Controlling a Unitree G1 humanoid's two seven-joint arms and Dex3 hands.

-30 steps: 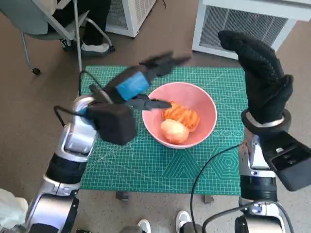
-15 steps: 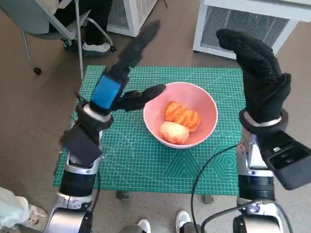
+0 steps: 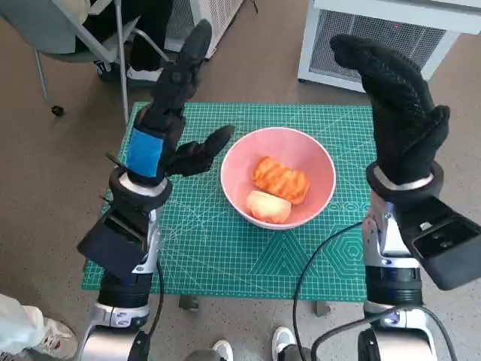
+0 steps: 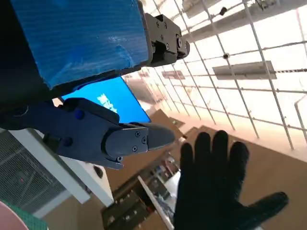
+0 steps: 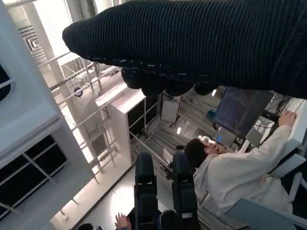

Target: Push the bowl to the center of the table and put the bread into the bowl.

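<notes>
A pink bowl [image 3: 316, 162] sits near the middle of the green cutting mat [image 3: 225, 256]. Inside it lie an orange-glazed bread [image 3: 280, 179] and a paler roll [image 3: 268, 206]. My left hand [image 3: 171, 113], black with blue tape, is raised upright left of the bowl, fingers spread and holding nothing; its thumb points toward the bowl's rim without touching it. My right hand [image 3: 396, 105] in the knitted glove stands upright to the right of the bowl, fingers apart and empty. The left wrist view shows my left hand's fingers [image 4: 120, 139] and the gloved right hand [image 4: 216, 187] against a ceiling.
A white slatted unit [image 3: 376, 37] stands beyond the mat's far edge. A chair [image 3: 83, 34] and a person's feet [image 3: 146, 71] are at the far left. Shoes [image 3: 282, 342] show at the near edge. A seated person [image 5: 240, 167] appears in the right wrist view.
My left hand has lifted away from the bowl and swung upright to its left. The right hand has barely moved. Bowl and breads stay put.
</notes>
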